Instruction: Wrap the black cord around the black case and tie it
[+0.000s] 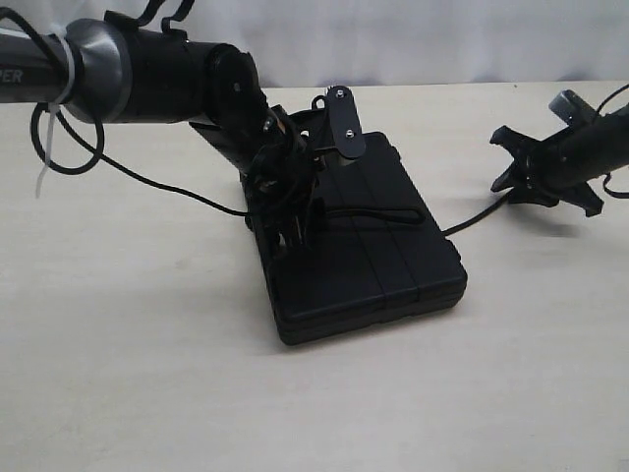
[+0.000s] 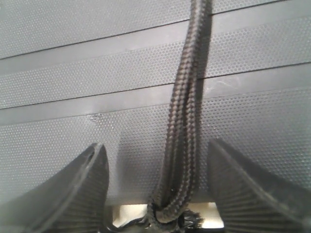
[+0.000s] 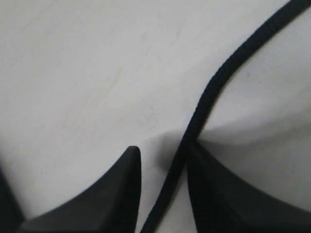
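The black case [image 1: 393, 246] lies flat mid-table, ribbed lid up. The black cord [image 1: 369, 211] crosses its lid and trails off the right side over the table [image 1: 477, 214] toward my right gripper [image 1: 499, 159]. My left gripper [image 1: 290, 226] hangs over the case's left end, open. In the left wrist view the cord's strands [image 2: 187, 97] run over the lid [image 2: 73, 82] between the spread fingers of the left gripper [image 2: 156, 143], touching neither. In the right wrist view my right gripper [image 3: 164, 147] is open, and the cord [image 3: 214, 82] runs through the gap along one finger.
A thin glossy arm cable [image 1: 147, 177] loops over the table to the left of the case. The pale tabletop [image 1: 147, 374] spreads in front of the case and to both sides. A white wall stands behind.
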Controlling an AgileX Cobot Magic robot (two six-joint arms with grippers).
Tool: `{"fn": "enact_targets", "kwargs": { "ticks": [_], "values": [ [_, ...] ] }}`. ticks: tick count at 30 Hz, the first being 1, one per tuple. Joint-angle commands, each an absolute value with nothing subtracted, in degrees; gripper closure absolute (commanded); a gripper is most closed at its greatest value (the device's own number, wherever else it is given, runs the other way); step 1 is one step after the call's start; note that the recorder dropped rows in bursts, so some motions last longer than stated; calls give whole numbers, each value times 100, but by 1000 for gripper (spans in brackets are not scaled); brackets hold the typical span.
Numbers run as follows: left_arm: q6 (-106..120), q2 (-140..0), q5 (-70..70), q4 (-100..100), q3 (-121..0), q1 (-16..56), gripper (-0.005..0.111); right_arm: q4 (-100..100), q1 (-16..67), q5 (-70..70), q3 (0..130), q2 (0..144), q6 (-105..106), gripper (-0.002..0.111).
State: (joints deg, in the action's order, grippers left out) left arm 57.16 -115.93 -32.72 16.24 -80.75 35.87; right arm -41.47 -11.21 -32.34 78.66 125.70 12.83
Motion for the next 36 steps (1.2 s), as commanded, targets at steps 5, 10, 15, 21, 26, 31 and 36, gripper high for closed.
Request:
{"fn": "enact_targets", "kwargs": {
  "ticks": [5, 10, 15, 21, 26, 31, 36],
  "values": [
    [5672, -11614, -3262, 1629, -8077, 3572, 50, -2396, -544, -3343, 7786, 12721, -212, 76],
    [5672, -11614, -3262, 1629, -8077, 3572, 50, -2141, -451, -3494, 7786, 12768, -209, 84],
    [5672, -11614, -3250, 1629, -8077, 3572, 50, -2141, -451, -3579, 7797, 12916, 748, 104],
    [5672, -11614, -3241, 1679, -8077, 3572, 50, -2177, -451, -3574, 7797, 12686, 2284, 104],
    [5686, -11614, -3177, 1765, -8077, 3572, 50, -2177, -451, -3559, 7797, 12536, 3254, 104],
    [5718, -11614, -3052, 1824, -8077, 3572, 50, -2639, -451, -2743, 7242, 12158, 4561, 104],
    [5718, -11614, -2956, 1824, -8077, 3572, 50, -4558, -451, -2342, 6633, 11637, 7170, 104]
  ]
}}
